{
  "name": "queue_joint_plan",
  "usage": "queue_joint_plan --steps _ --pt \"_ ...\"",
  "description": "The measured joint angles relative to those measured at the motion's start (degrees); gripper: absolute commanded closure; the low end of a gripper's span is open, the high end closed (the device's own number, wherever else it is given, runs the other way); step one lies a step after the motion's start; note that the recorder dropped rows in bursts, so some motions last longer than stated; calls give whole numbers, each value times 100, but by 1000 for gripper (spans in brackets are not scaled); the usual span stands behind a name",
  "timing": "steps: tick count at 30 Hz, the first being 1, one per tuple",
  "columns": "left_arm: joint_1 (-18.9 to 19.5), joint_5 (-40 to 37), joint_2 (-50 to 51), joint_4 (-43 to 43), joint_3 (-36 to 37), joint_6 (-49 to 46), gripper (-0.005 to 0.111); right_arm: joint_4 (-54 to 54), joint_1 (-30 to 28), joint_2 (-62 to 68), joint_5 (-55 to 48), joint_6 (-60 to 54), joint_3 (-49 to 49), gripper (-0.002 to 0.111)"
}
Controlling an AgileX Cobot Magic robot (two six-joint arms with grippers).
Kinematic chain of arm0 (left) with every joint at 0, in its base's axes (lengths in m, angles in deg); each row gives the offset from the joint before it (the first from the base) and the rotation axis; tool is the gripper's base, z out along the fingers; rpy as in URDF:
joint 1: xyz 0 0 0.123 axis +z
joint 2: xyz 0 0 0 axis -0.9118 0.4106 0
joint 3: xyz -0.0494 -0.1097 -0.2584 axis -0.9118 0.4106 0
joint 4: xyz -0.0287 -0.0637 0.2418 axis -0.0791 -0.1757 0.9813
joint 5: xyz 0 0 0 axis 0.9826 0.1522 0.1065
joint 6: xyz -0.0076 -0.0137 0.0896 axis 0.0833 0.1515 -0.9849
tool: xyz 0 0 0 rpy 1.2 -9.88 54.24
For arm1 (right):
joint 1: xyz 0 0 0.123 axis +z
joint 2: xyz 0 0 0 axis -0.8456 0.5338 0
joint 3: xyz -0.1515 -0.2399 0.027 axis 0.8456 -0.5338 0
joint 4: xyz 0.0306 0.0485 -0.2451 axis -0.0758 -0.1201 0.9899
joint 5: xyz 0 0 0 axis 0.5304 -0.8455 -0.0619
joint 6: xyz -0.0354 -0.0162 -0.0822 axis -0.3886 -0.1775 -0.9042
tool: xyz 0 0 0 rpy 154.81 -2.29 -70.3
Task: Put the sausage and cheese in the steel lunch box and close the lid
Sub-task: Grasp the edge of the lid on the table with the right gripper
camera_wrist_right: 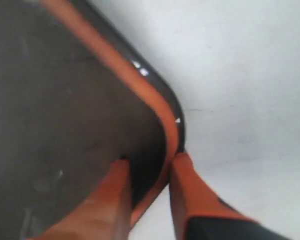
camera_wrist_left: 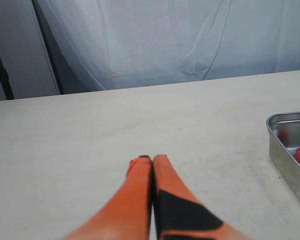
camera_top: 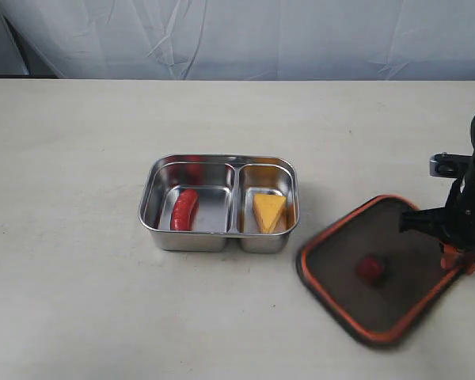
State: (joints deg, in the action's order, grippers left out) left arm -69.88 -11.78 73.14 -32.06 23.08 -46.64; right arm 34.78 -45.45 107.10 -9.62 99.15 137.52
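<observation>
The steel lunch box (camera_top: 160, 231) sits mid-table with the red sausage (camera_top: 184, 210) in its left compartment and the yellow cheese (camera_top: 268, 210) wedge in its right one. To its right the dark lid (camera_top: 356, 297), orange-rimmed with its red-orange valve tab (camera_top: 370, 268), is blurred and tilted above the table. My right gripper (camera_top: 457, 255) is closing on the lid's rim at its right corner; in the right wrist view the gripper (camera_wrist_right: 151, 164) straddles the lid's (camera_wrist_right: 65, 110) orange edge. My left gripper (camera_wrist_left: 152, 159) is shut on nothing, over bare table left of the lunch box (camera_wrist_left: 285, 150).
A white cloth backdrop (camera_top: 245, 36) hangs behind the table's far edge. A dark stand (camera_wrist_left: 0, 65) stands off the table's far corner in the left wrist view. Bare tabletop (camera_top: 71, 198) stretches left of the box.
</observation>
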Motion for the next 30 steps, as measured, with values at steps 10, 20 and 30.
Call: queue_joint_plan --steps 10,20,30 --pt "0 0 0 0 0 0 107 104 0 9 27 14 0 108" --pt "0 0 0 0 0 0 107 93 0 -207 203 14 -10 109" --pt "0 0 0 0 0 0 107 93 0 -956 309 25 -22 109"
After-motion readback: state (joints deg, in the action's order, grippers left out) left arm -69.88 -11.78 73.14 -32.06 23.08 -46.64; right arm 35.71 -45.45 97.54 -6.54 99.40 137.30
